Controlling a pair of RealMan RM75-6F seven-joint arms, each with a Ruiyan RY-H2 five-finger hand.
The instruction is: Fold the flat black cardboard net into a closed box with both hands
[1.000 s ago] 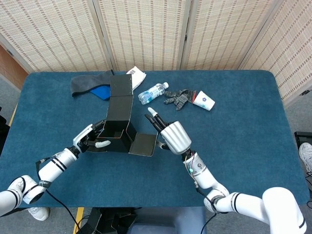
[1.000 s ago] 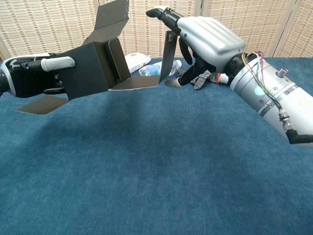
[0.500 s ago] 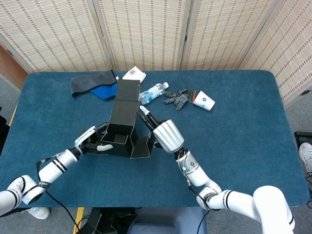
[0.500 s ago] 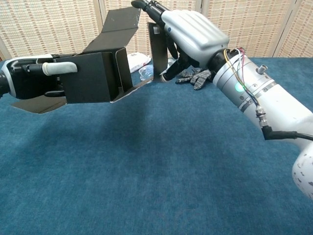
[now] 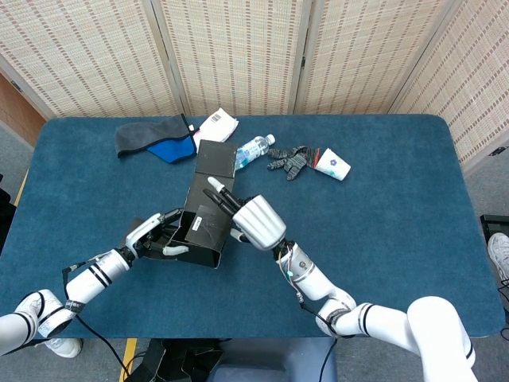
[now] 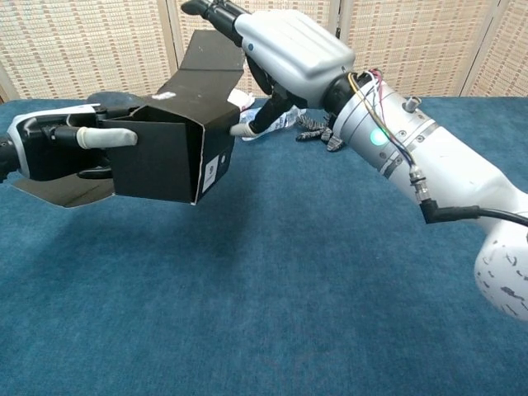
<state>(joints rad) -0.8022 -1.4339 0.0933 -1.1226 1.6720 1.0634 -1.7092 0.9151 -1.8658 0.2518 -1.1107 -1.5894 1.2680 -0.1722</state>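
The black cardboard box (image 5: 203,225) is partly folded and held above the blue table (image 5: 398,239). My left hand (image 5: 156,235) grips its left wall, thumb laid across the front (image 6: 107,138). My right hand (image 5: 254,221) hovers by the right side panel (image 6: 216,161), fingers stretched up along the box and only the thumb touching the panel; it holds nothing. The lid flap (image 6: 210,54) stands up behind the box's open top, seen in the head view as lid flap (image 5: 216,157). One loose flap (image 6: 59,190) hangs flat under my left hand (image 6: 70,147). The right hand (image 6: 285,45) fills the top of the chest view.
At the far side of the table lie a dark cloth with a blue piece (image 5: 153,140), a white packet (image 5: 217,122), a water bottle (image 5: 253,149), grey gloves (image 5: 290,159) and a tipped paper cup (image 5: 332,165). Woven screens (image 5: 238,48) stand behind the table.
My right hand swept left and pushed the right side panel up flat against the box. The lid flap tipped lower, and the box shifted slightly toward the near edge.
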